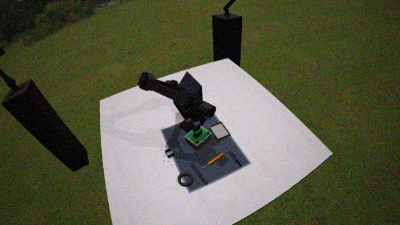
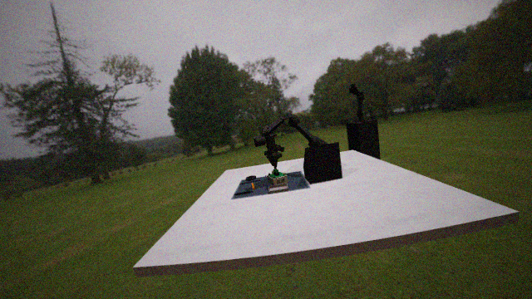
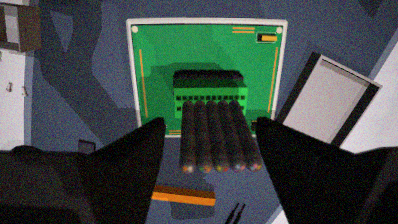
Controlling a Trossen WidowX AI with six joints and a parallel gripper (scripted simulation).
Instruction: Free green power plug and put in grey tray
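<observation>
Though on grass (image 1: 312, 47) (image 2: 83, 249), white table (image 1: 265, 125) (image 2: 332, 216) (image 3: 12, 115) under blue mat (image 1: 225, 145) (image 2: 297, 180) (image 3: 112, 50).

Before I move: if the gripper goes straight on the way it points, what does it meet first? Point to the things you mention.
Probably the green plug (image 3: 210, 93) or its dark wires (image 3: 212, 135), between the open fingers; the circuit board (image 1: 204, 138) (image 3: 200, 45) lies beyond. Exact depth is unclear.

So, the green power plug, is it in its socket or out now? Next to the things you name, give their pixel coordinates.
In: in the wrist view, the green plug (image 3: 210, 92) sits against the black socket (image 3: 208, 76) on the board (image 3: 160, 47).
</observation>
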